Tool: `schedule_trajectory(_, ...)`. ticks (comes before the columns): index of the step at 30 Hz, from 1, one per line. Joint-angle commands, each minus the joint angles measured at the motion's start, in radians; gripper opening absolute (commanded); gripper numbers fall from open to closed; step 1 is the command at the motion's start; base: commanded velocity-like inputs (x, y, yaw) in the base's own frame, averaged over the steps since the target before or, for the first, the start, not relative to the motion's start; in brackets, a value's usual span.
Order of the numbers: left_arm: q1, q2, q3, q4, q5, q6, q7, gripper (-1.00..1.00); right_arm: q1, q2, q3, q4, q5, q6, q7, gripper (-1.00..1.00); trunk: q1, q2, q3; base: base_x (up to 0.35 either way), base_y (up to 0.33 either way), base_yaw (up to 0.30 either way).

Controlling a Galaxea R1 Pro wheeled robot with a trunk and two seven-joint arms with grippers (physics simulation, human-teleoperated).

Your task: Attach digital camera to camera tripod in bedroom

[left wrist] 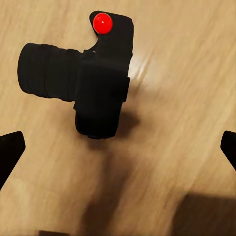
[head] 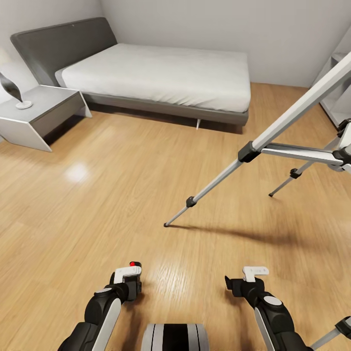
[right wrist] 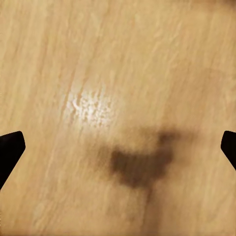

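On the bedroom's wood floor point(head: 97, 195) the digital camera point(left wrist: 93, 83) lies under the open, empty left gripper point(left wrist: 118, 147). Lower it centred on the body before closing.

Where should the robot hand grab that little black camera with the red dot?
Probably the boxy body of the small black digital camera, just beside the round lens barrel, coming straight down from above. It seems to lie on the light wood floor under the left hand, whose fingers are spread wide. The barrel would likely roll.
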Motion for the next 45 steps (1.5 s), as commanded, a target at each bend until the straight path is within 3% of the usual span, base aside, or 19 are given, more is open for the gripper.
schedule_trajectory(1,0.0,0.0,-0.001,-0.001,0.011,0.003,0.01,1.0,0.0,0.001,-0.001,-0.002,0.005,0.005,0.002,1.0,0.0,0.0,-0.001,0.0,0.0,0.0)
schedule_trajectory(15,0.0,0.0,-0.001,-0.001,0.011,0.003,0.01,1.0,-0.001,0.001,-0.001,-0.002,0.005,0.005,0.0,1.0,0.0,0.0,-0.001,0.0,0.0,0.0)
schedule_trajectory(29,0.0,0.003,0.0,-0.026,0.018,0.001,-0.005,1.0,0.0,-0.011,0.001,-0.025,-0.008,0.006,0.028,1.0,0.006,-0.004,-0.055,0.0,0.0,0.0)
schedule_trajectory(35,0.0,0.007,0.007,-0.044,0.027,0.002,-0.054,1.0,0.0,-0.018,0.0,-0.035,-0.029,0.015,0.167,1.0,0.009,-0.005,-0.078,0.0,0.0,0.0)
schedule_trajectory(43,0.0,0.009,0.008,-0.048,0.029,0.002,-0.122,1.0,0.0,-0.043,-0.077,-0.036,-0.032,0.023,0.478,1.0,0.012,-0.007,-0.109,0.0,0.0,0.0)
schedule_trajectory(44,0.0,0.009,0.008,-0.048,0.029,0.002,-0.131,1.0,-0.001,-0.052,-0.129,-0.036,-0.031,0.024,0.631,1.0,0.013,-0.007,-0.113,0.0,0.0,0.0)
schedule_trajectory(45,0.0,0.009,0.008,-0.048,0.029,0.002,-0.134,1.0,-0.001,-0.054,-0.156,-0.036,-0.031,0.024,0.693,1.0,0.013,-0.007,-0.117,0.0,0.0,0.0)
